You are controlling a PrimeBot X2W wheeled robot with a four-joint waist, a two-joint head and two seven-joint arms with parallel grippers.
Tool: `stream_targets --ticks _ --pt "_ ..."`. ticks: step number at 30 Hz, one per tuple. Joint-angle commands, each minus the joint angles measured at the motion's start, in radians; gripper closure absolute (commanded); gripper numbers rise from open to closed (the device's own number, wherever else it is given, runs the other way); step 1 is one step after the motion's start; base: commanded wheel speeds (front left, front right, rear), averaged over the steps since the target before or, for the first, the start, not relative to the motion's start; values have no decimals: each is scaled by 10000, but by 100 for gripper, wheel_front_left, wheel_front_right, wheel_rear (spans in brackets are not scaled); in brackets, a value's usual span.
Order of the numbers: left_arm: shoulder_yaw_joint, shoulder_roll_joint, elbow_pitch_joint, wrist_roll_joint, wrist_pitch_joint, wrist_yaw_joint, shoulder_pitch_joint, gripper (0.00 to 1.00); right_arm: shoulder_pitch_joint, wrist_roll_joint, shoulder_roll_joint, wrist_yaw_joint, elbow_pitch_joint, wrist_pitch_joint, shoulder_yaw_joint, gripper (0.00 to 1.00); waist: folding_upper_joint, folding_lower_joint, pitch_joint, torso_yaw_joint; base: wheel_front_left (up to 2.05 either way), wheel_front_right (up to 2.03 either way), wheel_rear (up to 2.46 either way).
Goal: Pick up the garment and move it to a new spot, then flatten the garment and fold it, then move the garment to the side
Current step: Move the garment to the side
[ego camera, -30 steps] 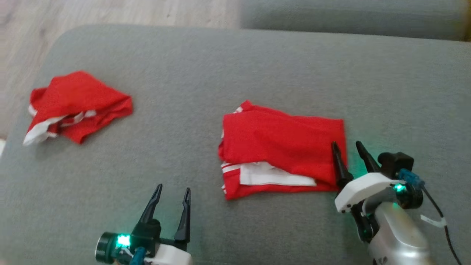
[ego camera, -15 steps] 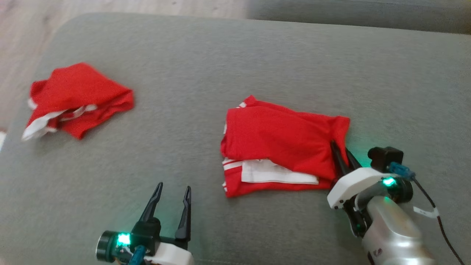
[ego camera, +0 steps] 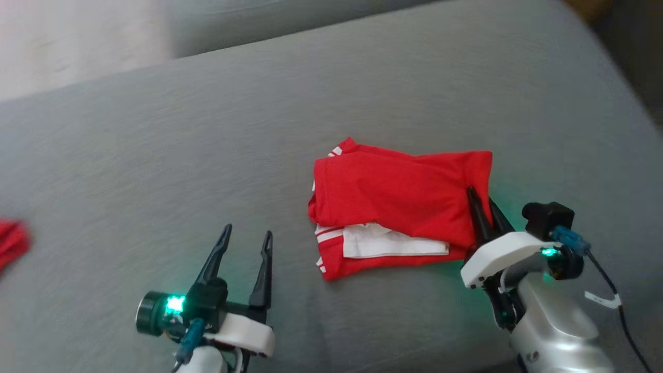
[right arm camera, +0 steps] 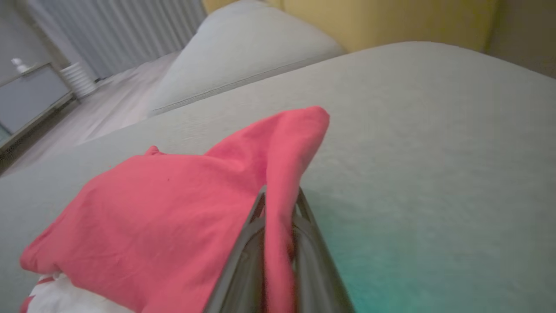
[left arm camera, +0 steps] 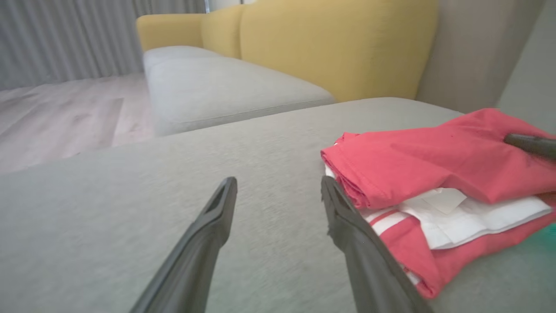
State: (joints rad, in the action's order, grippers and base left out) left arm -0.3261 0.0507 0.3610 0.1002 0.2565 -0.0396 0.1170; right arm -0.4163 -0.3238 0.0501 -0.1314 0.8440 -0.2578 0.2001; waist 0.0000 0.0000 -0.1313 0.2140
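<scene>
the garment [ego camera: 399,202] — red with white trim, already folded into a flat packet — lies on the grey cushion [ego camera: 311,103], a little right of the middle in the head view and just ahead of the robot. the right gripper [ego camera: 480,196] has its two fingers drawn together on the packet's right-hand edge. the right wrist view shows a ridge of red cloth pinched up between them, with a loose corner flopping past the tips. i judge that this hold on the short edge suits the last step: from there the packet can be slid or lifted sideways without the layers opening. the left gripper [ego camera: 248,230] is held raised to the left of the packet, fingers apart and holding nothing, probably so that it does not snag the layers. it does not touch the cushion. the garment's long axis runs left to right across the head view — the white-trimmed open edges face the robot, the rounded fold faces left, and the pinched end points right. another red cloth [ego camera: 10,243] lies well apart at the far left.
</scene>
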Motion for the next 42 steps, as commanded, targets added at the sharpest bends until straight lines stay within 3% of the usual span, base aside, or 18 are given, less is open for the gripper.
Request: stream_targets --ticks 1,5,8,19,25,34,35,36,40,42 --pt "218 -5 -207 -93 53 28 380 0 -18 -167 1 7 -398 -39 361 100 0 0 -164 2152 0 0 0" --pt "101 -5 -128 -107 53 80 490 0 47 -295 1 7 -561 -39 474 100 0 0 -343 2860 0 0 0" --pt "32 -5 -58 -151 53 128 557 0 -2 48 1 7 -687 -39 445 100 0 0 -477 3003 0 0 0" --pt "-8 20 229 -535 53 280 677 0 -1641 1599 543 7 -406 -39 -360 100 0 0 -1122 1867 0 0 0" --pt "27 94 180 -715 53 368 861 0 -3281 2828 1866 7 712 -39 -1880 100 0 0 -1720 773 0 0 0" --pt "52 103 37 -802 53 376 1208 0 -4460 5226 3575 7 1934 -9 -5294 100 0 0 -2292 -273 0 0 0" --pt "54 99 33 -797 53 363 1226 0 -4481 5539 3648 7 1967 41 -5637 67 0 0 -2305 -333 0 0 0" --pt "59 96 30 -792 53 350 1237 0 -4504 5787 3654 7 1956 60 -6018 0 0 0 -2322 -371 0 0 0" --pt "107 83 14 -753 53 290 1234 0 -4517 6595 3380 7 1520 -10 -7228 0 0 0 -2241 -482 0 0 0" --pt "173 78 -10 -721 53 238 1202 0 -4584 6708 2993 7 1115 -29 -7252 0 0 0 -2113 -531 0 0 0"
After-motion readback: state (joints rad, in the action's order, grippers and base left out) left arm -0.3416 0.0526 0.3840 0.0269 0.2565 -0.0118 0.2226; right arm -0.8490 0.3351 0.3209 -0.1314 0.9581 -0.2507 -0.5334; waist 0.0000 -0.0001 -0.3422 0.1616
